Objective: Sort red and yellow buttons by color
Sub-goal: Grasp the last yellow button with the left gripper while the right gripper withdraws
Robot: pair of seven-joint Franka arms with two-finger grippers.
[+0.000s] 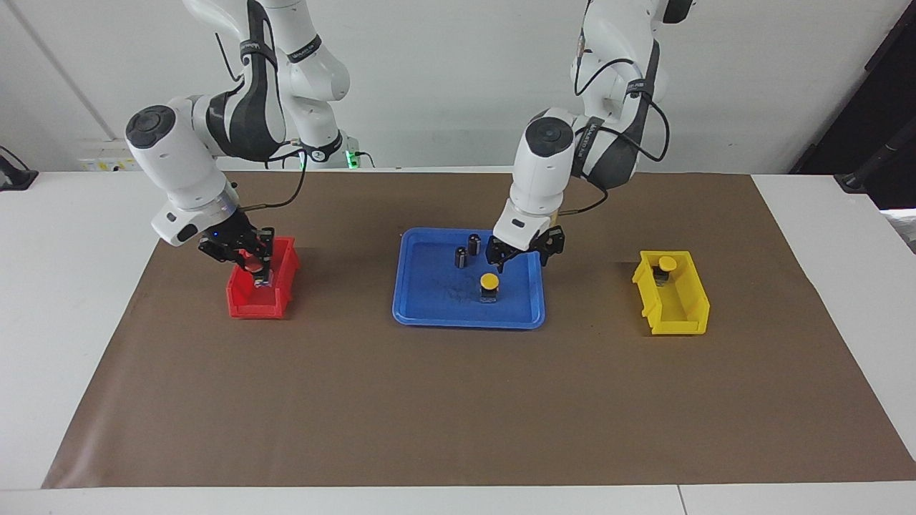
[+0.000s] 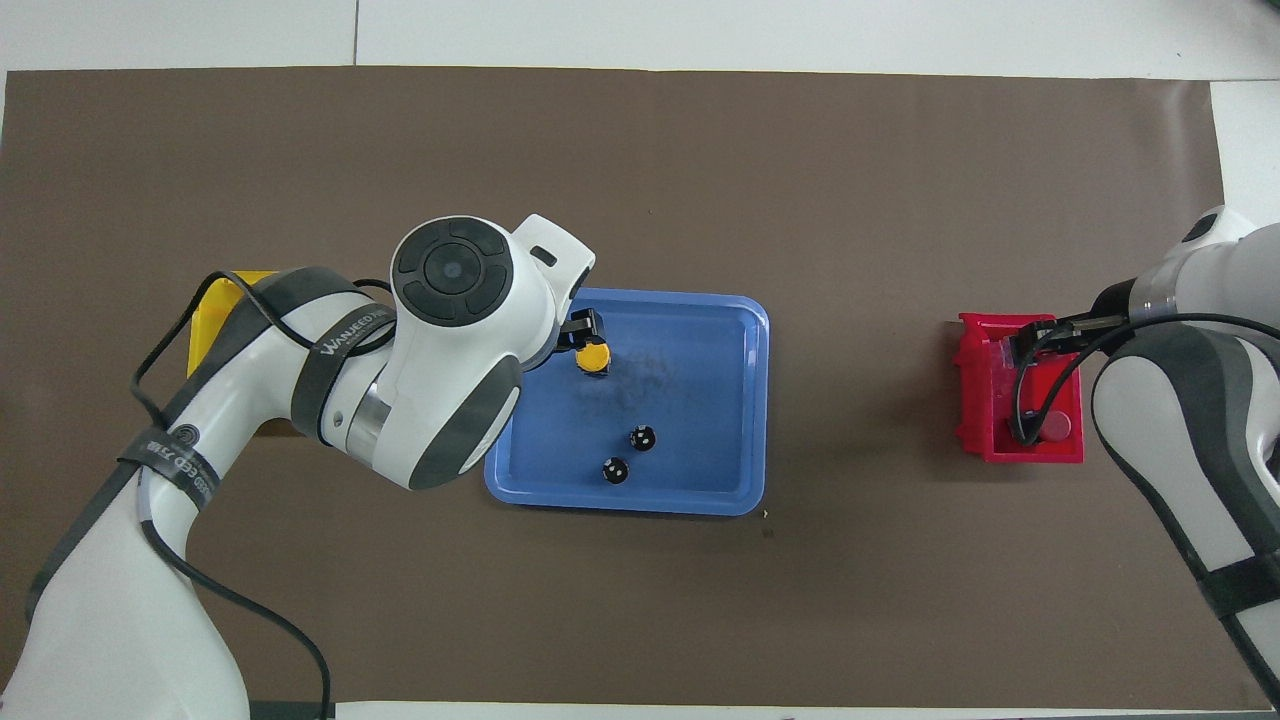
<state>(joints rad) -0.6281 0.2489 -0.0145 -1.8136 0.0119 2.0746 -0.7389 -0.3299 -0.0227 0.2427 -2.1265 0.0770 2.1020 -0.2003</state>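
Table (image 1: 86, 322): smooth white top, covered by a matt brown paper-like sheet (image 1: 458, 400), faintly creased. Tray (image 1: 429, 311): blue moulded plastic, slight sheen, floor scuffed with dark marks. Red bin (image 1: 247, 304) and yellow bin (image 1: 680, 315): glossy moulded plastic. Yellow button (image 1: 489, 282) in tray: smooth plastic cap, black body. Two dark cylinders (image 1: 461, 257): black, shiny tops. Arm shells: glossy white plastic, matt grey joints.
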